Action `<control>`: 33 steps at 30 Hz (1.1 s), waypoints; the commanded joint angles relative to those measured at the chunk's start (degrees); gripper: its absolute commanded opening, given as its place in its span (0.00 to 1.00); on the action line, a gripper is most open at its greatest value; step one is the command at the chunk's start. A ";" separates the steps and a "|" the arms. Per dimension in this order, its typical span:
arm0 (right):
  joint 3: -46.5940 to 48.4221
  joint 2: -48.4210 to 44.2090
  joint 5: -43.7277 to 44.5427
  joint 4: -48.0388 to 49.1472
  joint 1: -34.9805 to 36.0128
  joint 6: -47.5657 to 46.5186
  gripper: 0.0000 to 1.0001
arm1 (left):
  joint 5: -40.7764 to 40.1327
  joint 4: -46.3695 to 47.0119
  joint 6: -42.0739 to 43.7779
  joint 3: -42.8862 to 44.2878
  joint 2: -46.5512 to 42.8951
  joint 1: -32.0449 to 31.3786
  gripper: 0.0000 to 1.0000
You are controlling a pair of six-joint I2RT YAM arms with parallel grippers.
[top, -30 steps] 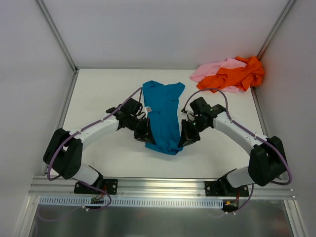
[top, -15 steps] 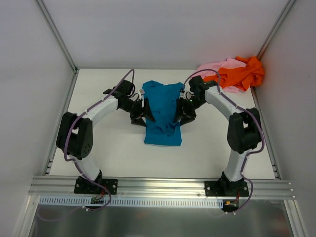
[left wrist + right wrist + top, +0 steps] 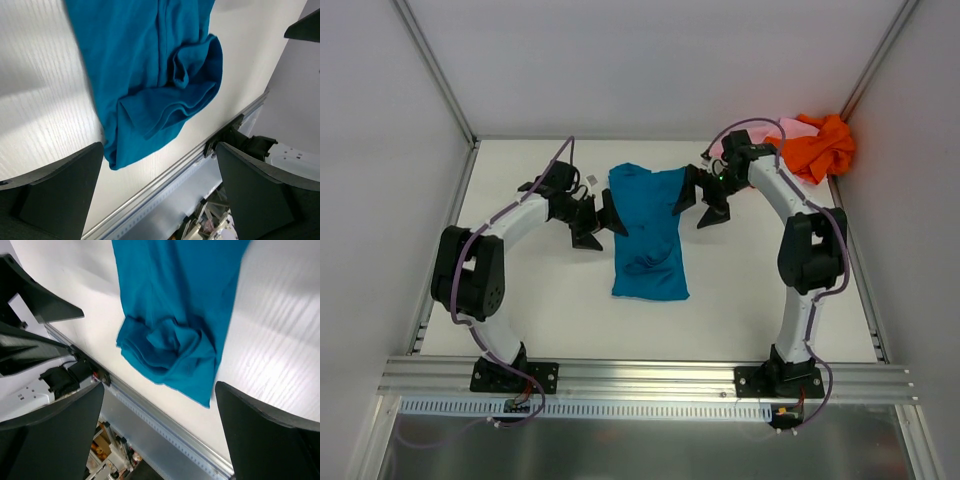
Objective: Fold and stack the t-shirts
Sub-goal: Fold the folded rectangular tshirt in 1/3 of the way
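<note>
The teal-blue t-shirt point(image 3: 648, 245) lies between the left gripper point(image 3: 600, 222) and right gripper point(image 3: 700, 200), both spread wide and empty beside its upper half.

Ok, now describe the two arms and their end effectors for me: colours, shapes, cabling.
The left arm and right arm match: white tubular links between bulky black joint housings, a purple cable looping along each. Black bases sit on an aluminium rail. The left end effector and right end effector are black, each with two broad wedge-shaped fingers.
</note>
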 commanded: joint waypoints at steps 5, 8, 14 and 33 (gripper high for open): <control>-15.58 -15.81 -1.18 0.93 0.80 0.83 0.99 | 7.72 0.82 -1.39 -3.92 -5.42 -3.39 0.99; -19.72 -18.54 -0.56 2.25 0.80 1.62 0.99 | 8.08 -3.40 0.89 -3.83 -4.28 -5.94 0.99; -21.66 -21.63 0.58 3.13 0.80 2.86 0.99 | 9.04 -0.25 -0.50 -7.44 -0.68 -8.58 0.99; -23.86 -25.15 2.34 2.52 0.88 4.09 1.00 | 4.12 8.20 0.82 -7.70 3.20 -10.16 0.99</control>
